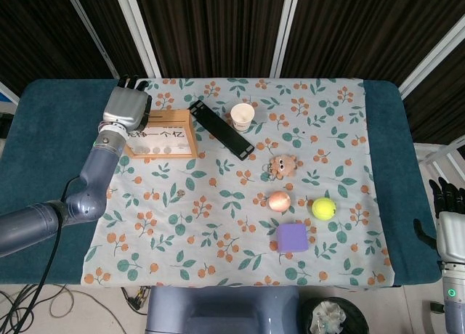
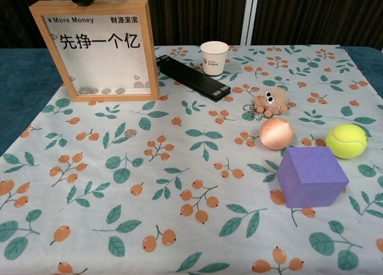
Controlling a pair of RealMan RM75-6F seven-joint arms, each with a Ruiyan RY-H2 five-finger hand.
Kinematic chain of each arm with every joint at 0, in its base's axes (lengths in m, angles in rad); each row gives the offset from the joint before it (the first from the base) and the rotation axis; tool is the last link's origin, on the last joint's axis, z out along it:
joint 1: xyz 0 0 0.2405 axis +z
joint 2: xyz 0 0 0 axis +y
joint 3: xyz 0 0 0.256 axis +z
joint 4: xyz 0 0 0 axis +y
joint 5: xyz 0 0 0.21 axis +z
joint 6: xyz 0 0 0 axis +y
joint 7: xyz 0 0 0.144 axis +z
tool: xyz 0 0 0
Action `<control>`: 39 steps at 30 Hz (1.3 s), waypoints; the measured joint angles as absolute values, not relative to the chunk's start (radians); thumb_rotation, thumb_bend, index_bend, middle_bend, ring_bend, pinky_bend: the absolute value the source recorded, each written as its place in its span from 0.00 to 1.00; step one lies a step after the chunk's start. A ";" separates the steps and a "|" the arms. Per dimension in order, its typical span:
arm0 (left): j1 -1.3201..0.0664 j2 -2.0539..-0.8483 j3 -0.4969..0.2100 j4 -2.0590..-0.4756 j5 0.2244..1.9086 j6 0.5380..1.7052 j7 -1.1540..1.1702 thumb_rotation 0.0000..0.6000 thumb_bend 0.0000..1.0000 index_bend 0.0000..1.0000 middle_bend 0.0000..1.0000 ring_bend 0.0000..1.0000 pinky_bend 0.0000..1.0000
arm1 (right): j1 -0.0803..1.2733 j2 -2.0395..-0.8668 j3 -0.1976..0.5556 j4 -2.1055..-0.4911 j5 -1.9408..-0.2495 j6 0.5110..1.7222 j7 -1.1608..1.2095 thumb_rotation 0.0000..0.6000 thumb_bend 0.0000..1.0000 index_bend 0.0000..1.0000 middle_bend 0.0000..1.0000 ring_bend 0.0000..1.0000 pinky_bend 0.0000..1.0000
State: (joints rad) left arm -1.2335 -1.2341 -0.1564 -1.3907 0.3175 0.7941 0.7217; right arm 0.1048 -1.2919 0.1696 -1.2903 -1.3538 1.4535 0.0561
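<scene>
Left robot hand (image 1: 125,107) rests over top edge of upright wooden coin frame (image 1: 161,134), fingertips just past it; grip state unclear. Black bar (image 1: 221,128) just right. Right robot hand (image 1: 450,229) off tabletop (image 1: 65,102), fingers apart, holding nothing.

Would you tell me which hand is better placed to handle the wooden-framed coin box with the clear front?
Left. The left hand is right over the wooden-framed coin box, at its top edge, while the right hand hangs off the table's far right edge.
</scene>
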 measured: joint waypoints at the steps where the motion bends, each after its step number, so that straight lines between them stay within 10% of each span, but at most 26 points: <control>1: -1.234 -1.233 -0.156 -1.393 0.318 0.795 0.722 1.00 0.48 0.57 0.11 0.00 0.00 | 0.104 -1.292 0.170 -1.291 -1.353 1.454 0.055 1.00 0.39 0.00 0.00 0.00 0.00; 39: -1.233 -1.189 -0.187 -1.532 0.417 0.895 0.677 1.00 0.34 0.45 0.10 0.00 0.00 | 0.101 -1.287 0.192 -1.307 -1.314 1.452 0.037 1.00 0.39 0.00 0.00 0.00 0.00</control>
State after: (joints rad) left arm -1.2327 -1.1887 -0.1869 -1.5324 0.4171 0.8951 0.6771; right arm 0.1008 -1.2874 0.1920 -1.3068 -1.3144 1.4517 0.0368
